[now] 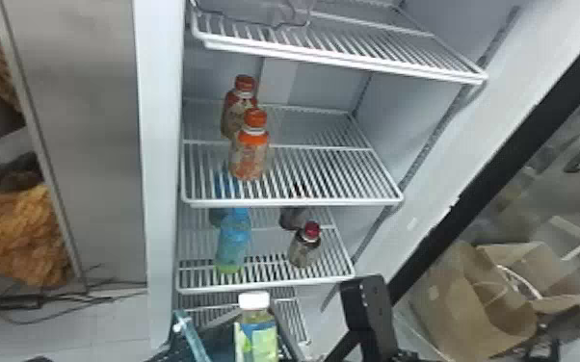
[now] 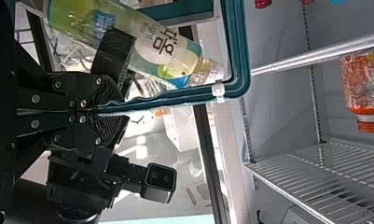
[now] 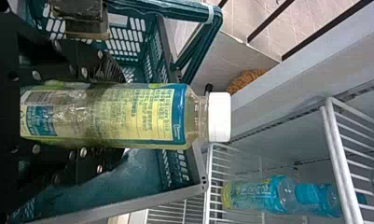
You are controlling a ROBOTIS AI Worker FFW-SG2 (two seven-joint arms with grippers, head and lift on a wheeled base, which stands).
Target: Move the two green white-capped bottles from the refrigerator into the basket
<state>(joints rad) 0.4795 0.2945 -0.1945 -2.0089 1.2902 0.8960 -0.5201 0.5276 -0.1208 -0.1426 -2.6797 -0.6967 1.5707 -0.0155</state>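
Our right hand (image 3: 119, 115) grips one green white-capped bottle (image 1: 257, 339), held upright at the basket (image 3: 128, 203); we cannot tell whether its base is inside. Our left hand (image 2: 122, 110) is closed on the basket's teal handle (image 2: 241, 51). We see a blue bottle (image 1: 233, 240) in the refrigerator (image 1: 164, 144).

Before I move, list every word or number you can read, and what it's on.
White-capped green bottle: large lettering in the left wrist view, not quoted here; fine print too small.
Blue-capped bottle: label print too blurred.
Front orange-capped bottle: print too blurred.
I can quote none.
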